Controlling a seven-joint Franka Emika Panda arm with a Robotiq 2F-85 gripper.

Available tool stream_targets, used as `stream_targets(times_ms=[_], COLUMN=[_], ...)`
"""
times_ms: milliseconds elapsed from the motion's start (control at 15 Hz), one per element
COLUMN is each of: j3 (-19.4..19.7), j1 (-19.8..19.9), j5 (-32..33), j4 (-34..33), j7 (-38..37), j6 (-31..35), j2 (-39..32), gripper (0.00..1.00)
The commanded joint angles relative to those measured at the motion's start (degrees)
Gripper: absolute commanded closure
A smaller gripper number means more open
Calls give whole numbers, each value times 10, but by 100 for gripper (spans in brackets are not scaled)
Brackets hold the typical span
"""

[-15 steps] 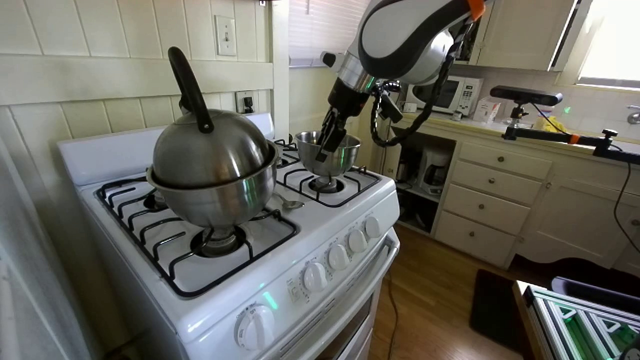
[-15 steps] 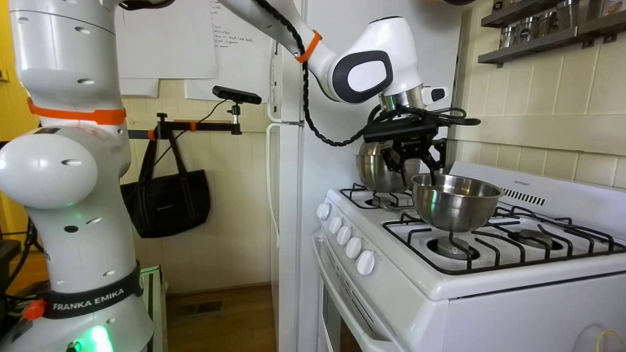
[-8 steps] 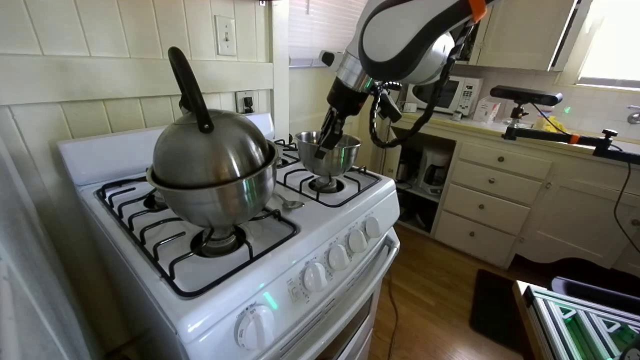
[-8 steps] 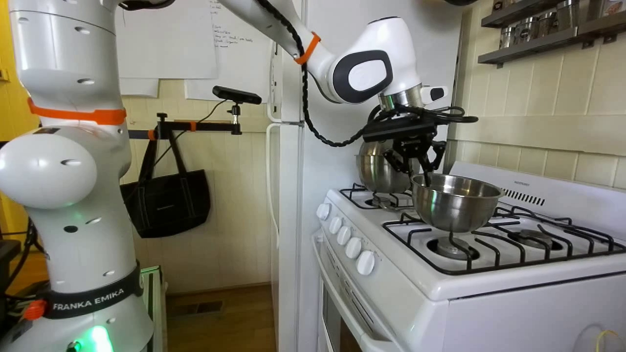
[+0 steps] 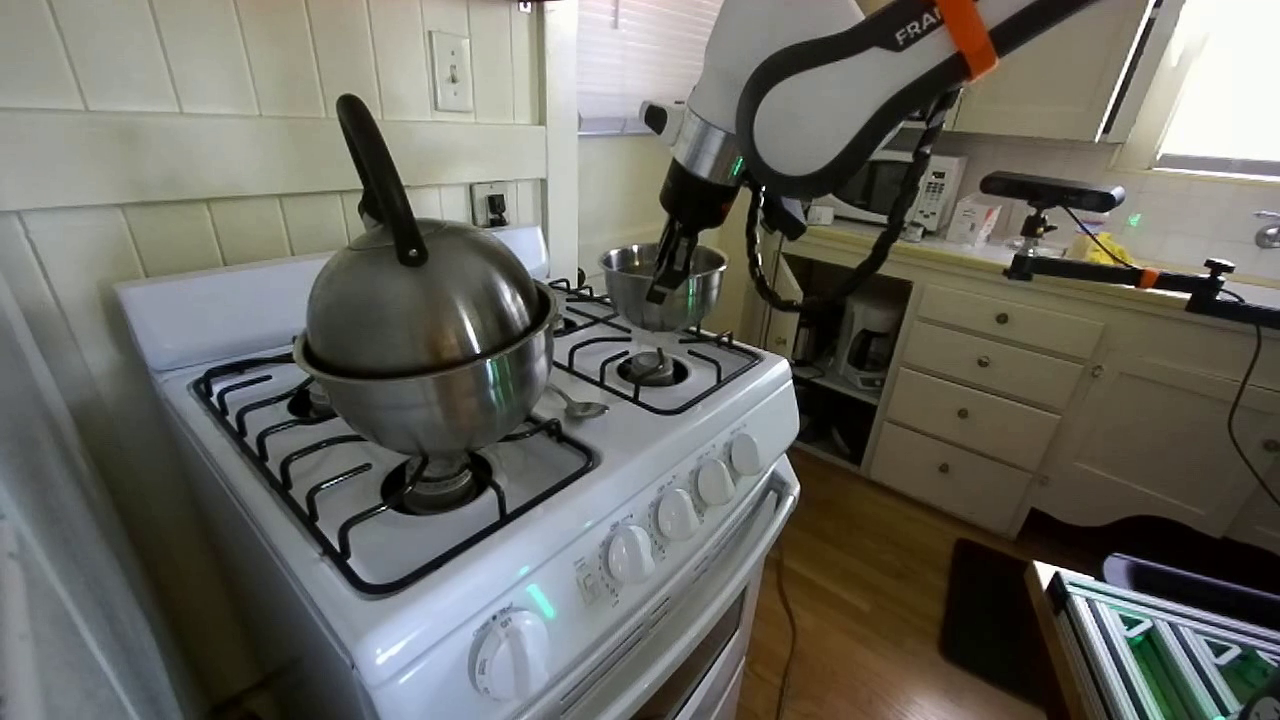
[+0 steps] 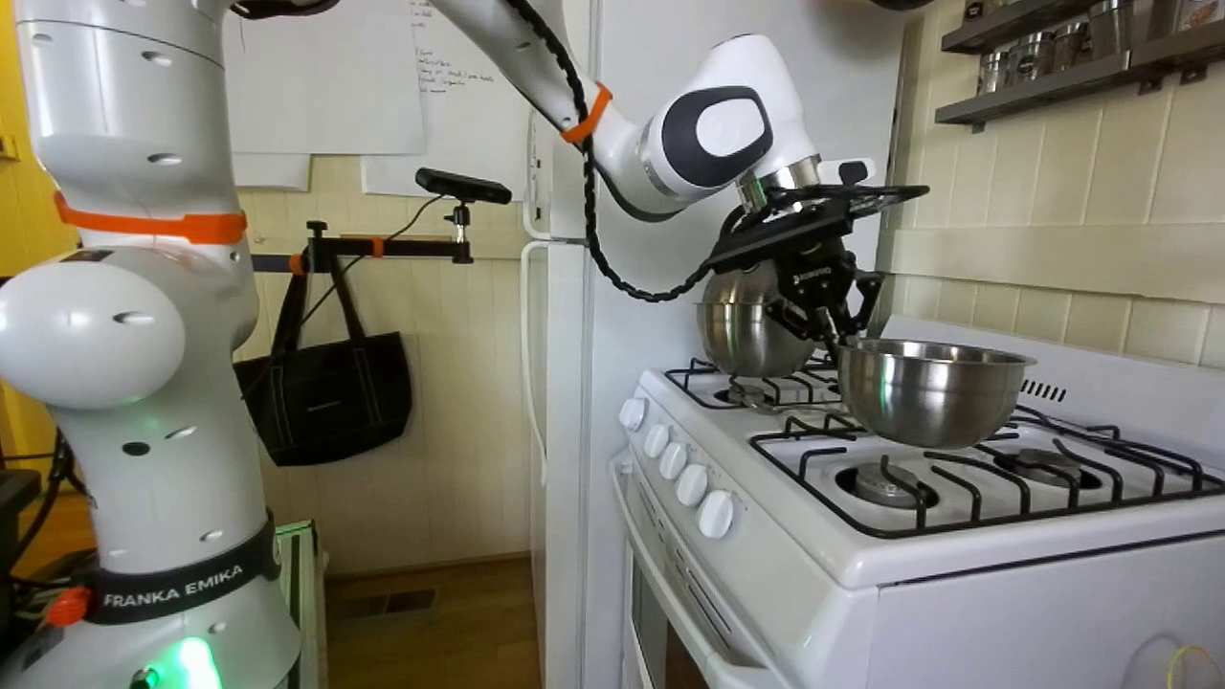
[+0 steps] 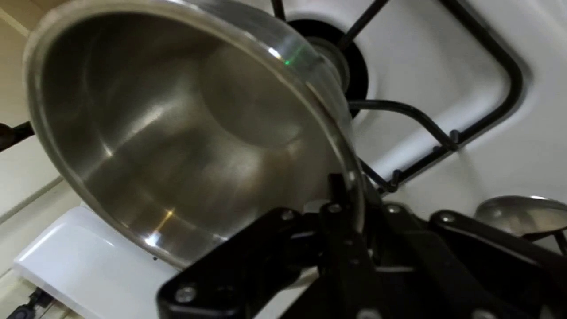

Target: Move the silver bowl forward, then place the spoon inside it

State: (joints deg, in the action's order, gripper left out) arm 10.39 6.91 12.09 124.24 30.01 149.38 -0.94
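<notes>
In an exterior view, your gripper (image 5: 663, 288) is pinched tight on the rim of the silver bowl (image 5: 695, 300). The bowl hangs in the air at the far end of the stove (image 5: 640, 440), above the front burner (image 5: 652, 370), with a gap under it. The spoon (image 5: 582, 408) lies on the white strip between the two black grates (image 5: 592, 462), with its round part toward the front edge, and the knobs (image 5: 715, 481) are just below that edge. At the near end, the kettle (image 5: 420, 300) sits in another steel bowl (image 5: 440, 410), and the kettle's black handle sticks up high.

In an exterior view, your arm (image 6: 785, 105) reaches in over the front edge. The fridge (image 6: 660, 244) stands past the kettle end. The silver bowl hangs over the end away from the fridge, with its bottom higher than the grate. Its rim covers part of the back panel (image 6: 1129, 402), so you cannot tell how near they are. A shelf (image 6: 1043, 93) with jars (image 6: 1034, 57) is up high on the wall (image 6: 1081, 182).

In the wrist view, one finger (image 7: 339, 190) is inside the silver bowl and its mate is outside, with the rim squeezed between them. The grate's edge runs between the bowl and the spoon, so those two are apart. Part of the spoon hides behind your gripper.
</notes>
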Motion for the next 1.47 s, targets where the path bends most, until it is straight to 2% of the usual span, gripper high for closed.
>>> stream_targets(times_ms=[0, 200, 333, 467, 600, 667, 800, 933, 1000, 1067, 1333, 1400], j3=[11, 29, 35, 31, 34, 35, 43, 34, 29, 29, 24, 20], j1=[24, 49, 62, 69, 79, 84, 92, 112, 106, 110, 110, 104], j5=[89, 59, -17, -125, -210, -229, -225, -210, -202, -202, -202, -196], j4=[-15, -58, -92, -130, -196, -225, -292, -339, -279, -293, -286, -285], j7=[-51, -25, 13, 55, 100, 110, 106, 101, 88, 89, 89, 90], j6=[40, 80, 105, 108, 58, 32, -27, -75, -36, -45, -45, -45], j2=[11, -4, -21, -40, -66, -72, -94, -109, -79, -84, -84, -85], gripper=[98, 98, 98, 98, 98, 98, 98, 98, 98, 91, 91, 98])
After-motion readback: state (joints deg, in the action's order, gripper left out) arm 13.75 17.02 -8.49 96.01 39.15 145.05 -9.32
